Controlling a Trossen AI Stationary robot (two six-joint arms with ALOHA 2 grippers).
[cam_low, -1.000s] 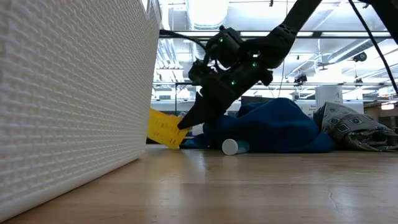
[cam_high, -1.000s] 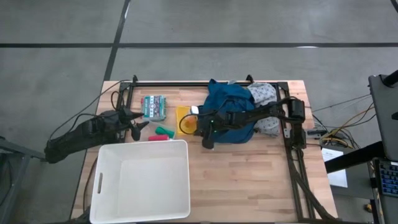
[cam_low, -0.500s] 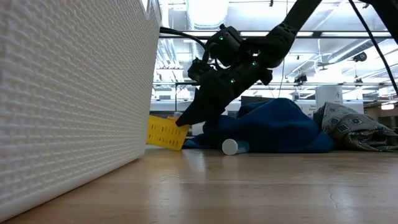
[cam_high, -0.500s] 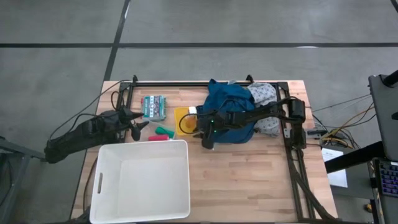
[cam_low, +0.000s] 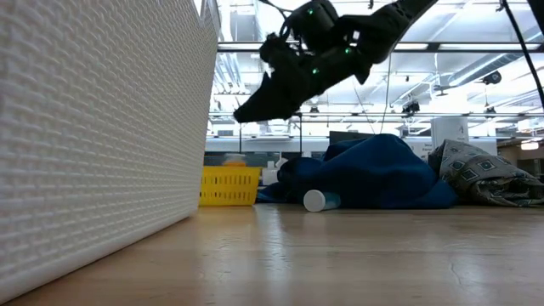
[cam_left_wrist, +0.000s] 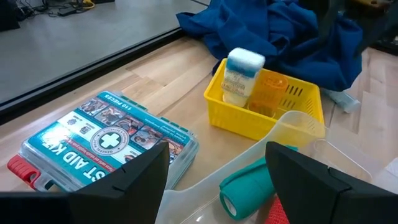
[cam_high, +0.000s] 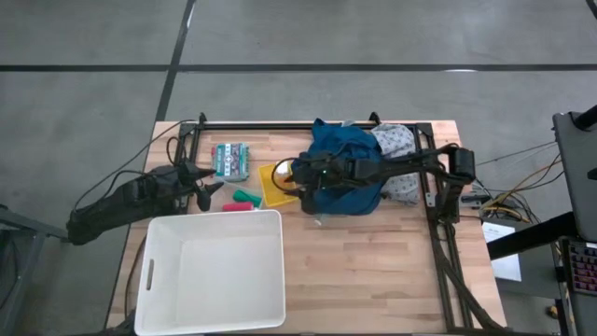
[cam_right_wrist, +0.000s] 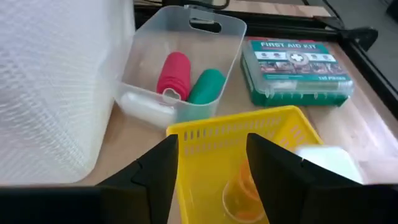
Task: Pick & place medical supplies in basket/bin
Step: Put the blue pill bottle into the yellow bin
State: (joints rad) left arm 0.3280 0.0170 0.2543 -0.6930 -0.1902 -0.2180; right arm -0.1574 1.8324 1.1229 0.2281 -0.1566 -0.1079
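Observation:
The white tub (cam_high: 213, 271) stands at the table's near left. A small yellow basket (cam_high: 273, 182) holding an orange bottle (cam_left_wrist: 273, 87) and a white bottle (cam_left_wrist: 239, 78) rests flat on the table beside the blue garment (cam_high: 345, 159). The grey speckled cloth (cam_high: 396, 145) lies to the right of the garment. A white-capped bottle (cam_low: 316, 201) lies in front of it. My right gripper (cam_low: 255, 106) hangs open above the yellow basket (cam_right_wrist: 249, 162), touching nothing. My left gripper (cam_high: 210, 187) waits open at the left, near a clear tray (cam_right_wrist: 180, 62) with red and green rolls.
A first aid kit (cam_high: 229, 161) lies at the far left. The tub's tall wall (cam_low: 85, 127) fills the low view's left side. A black frame rail (cam_high: 317, 124) runs along the far edge. Bare wood (cam_high: 373, 271) lies to the right of the tub.
My right gripper has let go of the yellow basket's rim, opened and risen straight up. The basket, which stood tilted with one side lifted, has dropped back and now sits flat on the table.

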